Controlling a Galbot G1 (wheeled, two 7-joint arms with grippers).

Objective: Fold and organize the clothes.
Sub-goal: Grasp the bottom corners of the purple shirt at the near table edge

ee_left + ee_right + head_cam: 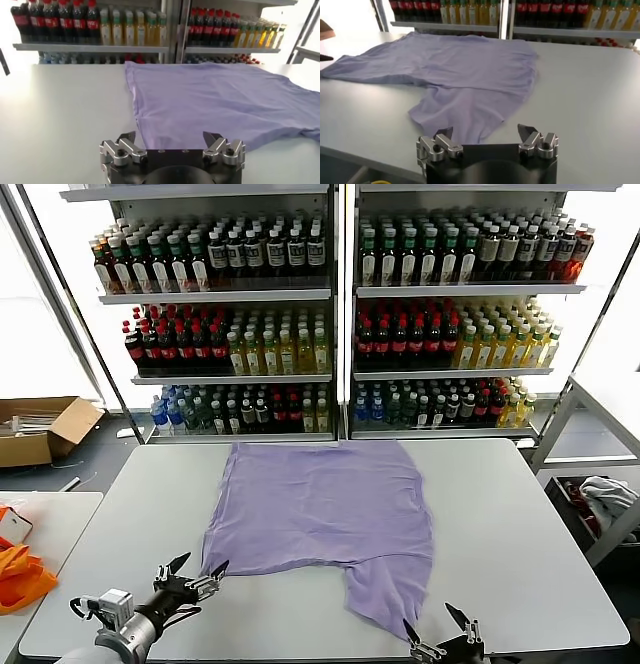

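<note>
A wide white rectangular table [520,524] is seen filling the foreground, and behind it tall metal shelving [340,294] is stocked with rows of bottled drinks. Spread flat across the middle of the table is the light purple short-sleeved cotton T-shirt [320,509], plain side up, with one part trailing toward the table's near edge on the robot's right. At the far left, on a separate surface, a bright orange fabric [22,576] is glimpsed, and an open brown cardboard box [40,429] is seen on the floor beyond it. The left gripper [198,566] is held low just beside the shirt's near left corner, jaws spread wide, nothing grasped. The right gripper [434,620] is poised at the near edge, just short of the trailing part, likewise released and empty.
</note>
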